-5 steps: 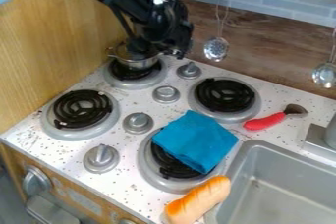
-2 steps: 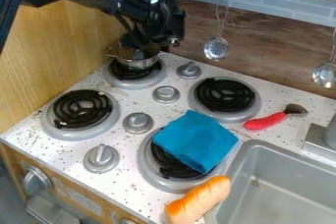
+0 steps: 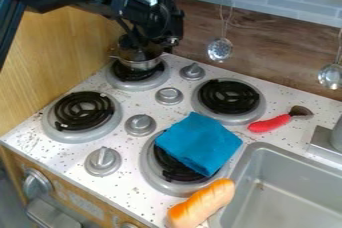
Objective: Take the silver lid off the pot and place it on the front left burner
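Observation:
The black gripper (image 3: 143,44) is at the back left of the stove, over and partly in front of a small metal pot (image 3: 140,63). That pot rests on the back left burner (image 3: 137,84), and the gripper hides much of its upper part. A folded blue cloth (image 3: 199,143) lies across the front right burner (image 3: 157,174). Beside the sink's near left corner is a bread roll (image 3: 202,204) with an orange-brown top. Right of the back right burner lies a brush with a red handle (image 3: 269,124).
A grey sink (image 3: 246,172) takes up the lower right, with a faucet base (image 3: 322,142) behind it. Several knobs (image 3: 169,96) stand between the burners. A slotted ladle (image 3: 220,49) and another ladle (image 3: 330,76) hang at the back wall. A wooden panel (image 3: 53,47) borders the left.
The gripper and wrist have shifted a little to the left above the pot, and the forearm fills more of the upper left. Cloth, roll and brush have stayed put.

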